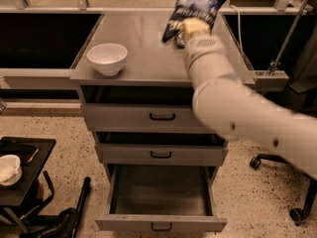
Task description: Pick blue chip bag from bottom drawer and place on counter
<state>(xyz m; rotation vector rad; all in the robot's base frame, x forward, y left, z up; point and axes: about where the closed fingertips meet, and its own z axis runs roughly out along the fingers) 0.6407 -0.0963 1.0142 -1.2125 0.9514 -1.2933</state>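
Note:
The blue chip bag (199, 3) is held up, tilted, over the back right part of the grey counter (143, 53). My gripper (189, 29) is at the bag's lower edge and shut on it, with my white arm reaching in from the right. I cannot tell if the bag's bottom touches the counter. The bottom drawer (161, 197) is pulled open below and shows a bare inside.
A white bowl (107, 58) stands on the counter's front left. The two upper drawers (162, 117) are slightly ajar. A small black side table (22, 175) with a white cup stands at the lower left. Chair wheels (297, 215) are at the right.

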